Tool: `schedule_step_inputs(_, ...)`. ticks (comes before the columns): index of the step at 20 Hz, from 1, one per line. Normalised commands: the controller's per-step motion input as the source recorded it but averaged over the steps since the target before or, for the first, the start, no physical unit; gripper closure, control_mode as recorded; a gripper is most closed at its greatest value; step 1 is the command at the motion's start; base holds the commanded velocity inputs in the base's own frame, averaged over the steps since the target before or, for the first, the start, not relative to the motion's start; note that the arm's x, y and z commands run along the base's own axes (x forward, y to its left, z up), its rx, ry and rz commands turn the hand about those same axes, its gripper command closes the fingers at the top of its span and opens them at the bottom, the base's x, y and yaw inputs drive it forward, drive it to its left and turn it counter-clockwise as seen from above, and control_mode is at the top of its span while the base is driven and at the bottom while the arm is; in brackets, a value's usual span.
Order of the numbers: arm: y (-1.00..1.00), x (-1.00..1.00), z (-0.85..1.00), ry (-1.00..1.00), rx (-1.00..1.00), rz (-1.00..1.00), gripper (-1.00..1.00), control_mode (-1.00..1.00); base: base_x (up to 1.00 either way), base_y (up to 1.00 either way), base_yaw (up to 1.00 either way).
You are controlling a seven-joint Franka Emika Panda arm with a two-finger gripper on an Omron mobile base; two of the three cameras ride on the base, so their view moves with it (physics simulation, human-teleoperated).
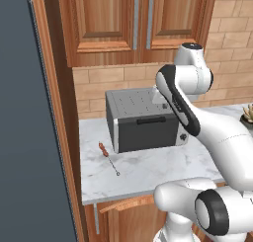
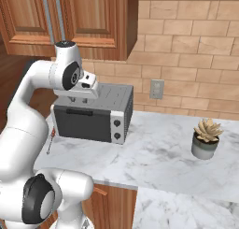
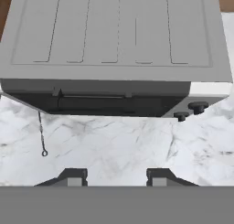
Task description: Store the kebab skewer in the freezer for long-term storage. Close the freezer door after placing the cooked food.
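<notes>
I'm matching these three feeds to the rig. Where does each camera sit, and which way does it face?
Left base view: behind the arm's left, facing the counter, toaster oven, kebab skewer; arm at right.
Right base view: behind its right, facing the toaster oven and potted succulent; arm at left.
Hand view: above the counter, looking down at the toaster oven; end effector open.
All share the toaster oven and skewer.

Grey toaster oven on marble counter, kebab skewer ring end left, tool fingertips apart.

Even, bright rendered light, soft shadow under toaster oven, no glare, slightly low-res.
</notes>
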Motion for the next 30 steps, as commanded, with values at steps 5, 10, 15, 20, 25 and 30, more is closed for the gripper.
schedule_step_inputs(5,0.06,-0.09,-0.04,0.00,0.00,0.00,-1.00,-1.00,0.00,0.00,0.00)
schedule_step_inputs(10,0.67,-0.05,-0.22,0.02,0.00,0.00,-1.00,-1.00,0.00,0.00,0.00)
schedule_step_inputs(15,0.72,-0.14,-0.37,0.03,0.00,0.02,-1.00,-1.00,0.00,0.00,0.00)
schedule_step_inputs(20,0.58,-0.17,-0.36,0.09,0.00,0.14,-1.00,-1.00,0.00,0.00,0.00)
schedule_step_inputs(25,0.50,-0.07,-0.23,0.09,-0.03,0.13,-1.00,-1.00,0.00,0.00,0.00)
schedule_step_inputs(30,0.29,-0.02,-0.36,0.03,0.00,0.10,-1.00,-1.00,0.00,0.00,0.00)
